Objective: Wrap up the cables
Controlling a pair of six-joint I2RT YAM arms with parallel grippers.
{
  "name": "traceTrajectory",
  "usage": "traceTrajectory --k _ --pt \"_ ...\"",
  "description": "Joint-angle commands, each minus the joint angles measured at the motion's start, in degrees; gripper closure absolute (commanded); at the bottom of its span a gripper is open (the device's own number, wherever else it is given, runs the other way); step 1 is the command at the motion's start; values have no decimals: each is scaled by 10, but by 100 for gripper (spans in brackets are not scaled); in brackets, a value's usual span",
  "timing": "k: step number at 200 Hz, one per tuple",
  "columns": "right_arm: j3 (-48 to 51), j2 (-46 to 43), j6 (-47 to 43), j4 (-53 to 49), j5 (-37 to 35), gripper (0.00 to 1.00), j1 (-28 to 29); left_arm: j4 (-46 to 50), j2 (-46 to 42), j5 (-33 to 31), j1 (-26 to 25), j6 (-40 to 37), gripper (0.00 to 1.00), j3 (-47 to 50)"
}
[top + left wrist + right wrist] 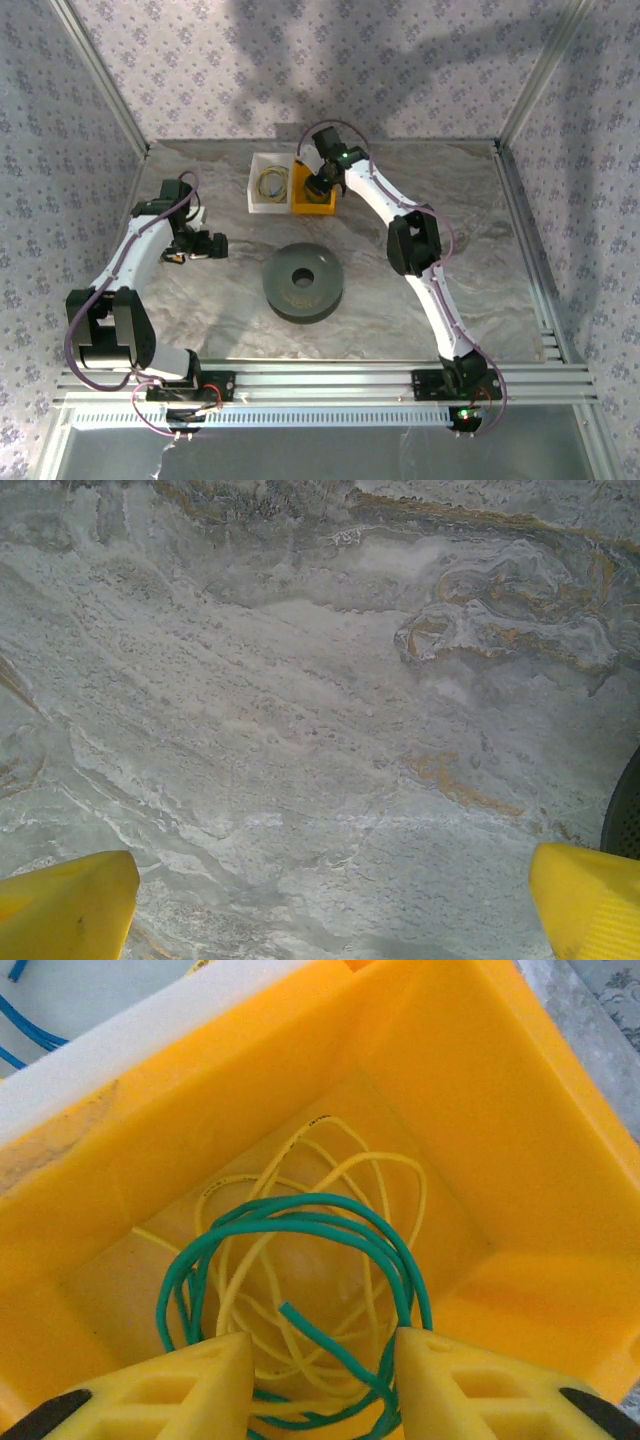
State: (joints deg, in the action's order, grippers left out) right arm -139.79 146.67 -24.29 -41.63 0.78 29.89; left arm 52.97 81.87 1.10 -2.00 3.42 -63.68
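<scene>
A teal-green cable (pixel 300 1205) and a thin yellowish cable (pixel 395 1160) lie as loose tangled loops on the floor of a yellow bin (pixel 480 1110). My right gripper (pixel 322 1345) reaches down into that bin (pixel 313 195). Its jaws stand half closed, with a clear gap. Strands of both cables cross between them, and the teal one runs along the right finger's inner face. My left gripper (pixel 335 900) hangs wide open over bare marbled tabletop at the left (pixel 205 245), with nothing between its fingers.
A white bin (pixel 256 195) beside the yellow one holds another yellowish loop (pixel 270 181), and blue wire (pixel 25 1035) shows in it. A dark grey round spool (pixel 302 281) with a centre hole sits mid-table; its edge (pixel 625 810) is just right of my left gripper.
</scene>
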Motion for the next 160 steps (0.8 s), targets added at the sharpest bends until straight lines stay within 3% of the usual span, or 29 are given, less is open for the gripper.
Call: traceTrajectory --k 1,20,75,122,160 --pt "-29 21 -6 5 -18 61 6 16 6 12 -3 -11 0 0" --pt "-29 22 -3 11 -21 74 8 17 6 13 -3 -12 0 -1" --pt "-34 -10 -2 1 -15 100 12 19 4 13 -3 -13 0 0" --pt "-30 -57 2 -19 24 100 10 19 4 13 -3 -15 0 0" --pt "-28 -83 23 -42 97 100 -3 21 -1 13 -3 -16 0 0"
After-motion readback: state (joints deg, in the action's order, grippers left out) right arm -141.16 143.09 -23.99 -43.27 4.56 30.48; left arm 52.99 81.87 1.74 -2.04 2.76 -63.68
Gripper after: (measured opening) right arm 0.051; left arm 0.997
